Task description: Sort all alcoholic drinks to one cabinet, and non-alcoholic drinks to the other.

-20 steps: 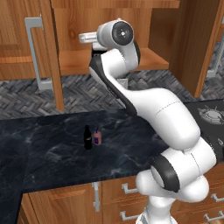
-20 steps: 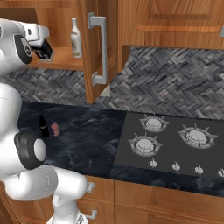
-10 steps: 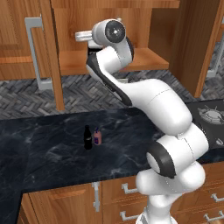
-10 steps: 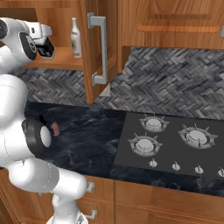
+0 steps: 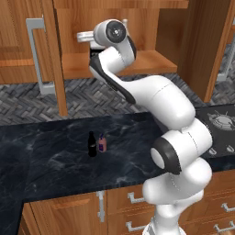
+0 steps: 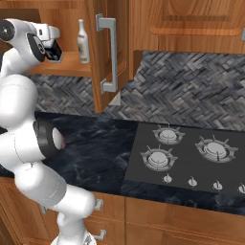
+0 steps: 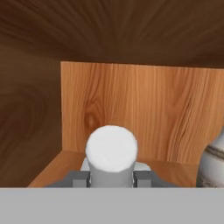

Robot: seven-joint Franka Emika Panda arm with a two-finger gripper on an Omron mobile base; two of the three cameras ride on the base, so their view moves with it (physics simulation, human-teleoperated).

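Cabinet (image 5: 119, 64): upper unit, door open, wooden shelf bare at the front; my arm reaches into it.

Counter (image 5: 55, 160): dark marble, below the cabinet, with the hob (image 6: 191, 158) at its right end.

My gripper (image 7: 111, 178): inside the cabinet, above the shelf, closed on the white cap of the square bottle (image 7: 111, 151); a finger (image 7: 80, 179) presses in on each side of the neck.

Cream bottle (image 6: 83, 42): upright on the cabinet shelf, just beside my hand, near the open door.

Black bottle (image 5: 92, 144): upright on the counter, well apart from the cabinet.

Pink bottle (image 5: 102, 144): shorter, just beside the black bottle on its right.
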